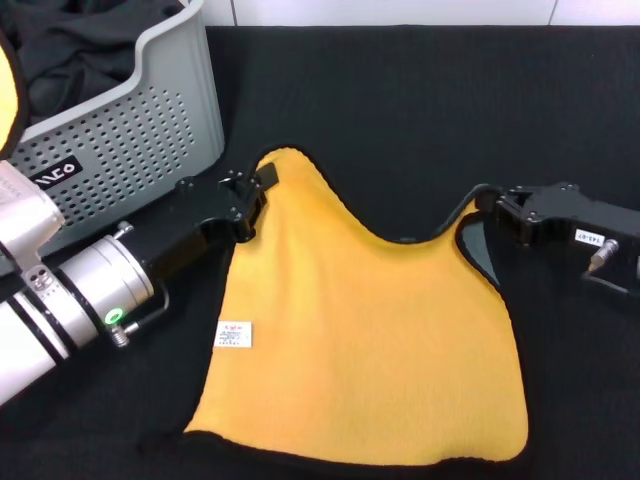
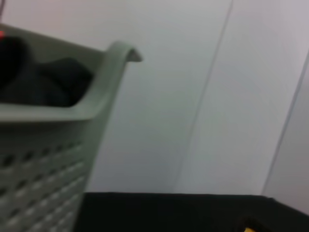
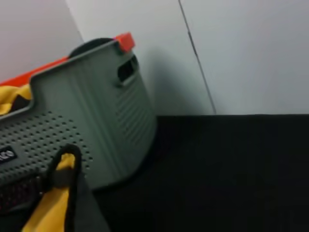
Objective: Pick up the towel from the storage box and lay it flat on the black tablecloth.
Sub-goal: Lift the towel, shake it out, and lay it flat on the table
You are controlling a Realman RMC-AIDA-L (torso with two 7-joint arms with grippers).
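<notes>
Left pincer (image 1: 246, 205) pinching towel (image 1: 365, 345) corner, right pincer (image 1: 503, 212) pinching opposite corner; we see towel yellow-side up on black tablecloth (image 1: 420, 110), beside storage box (image 1: 150, 130); far edge sags, right corner folded, may stay creased on release

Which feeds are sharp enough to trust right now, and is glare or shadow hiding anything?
Head view: sharp and evenly lit, no glare; the towel reads clearly, but the left gripper and right gripper blend into the black tablecloth. Left wrist view: soft and out of focus, with the storage box blurred. Right wrist view: slightly soft; the box casts a shadow on the wall.
</notes>
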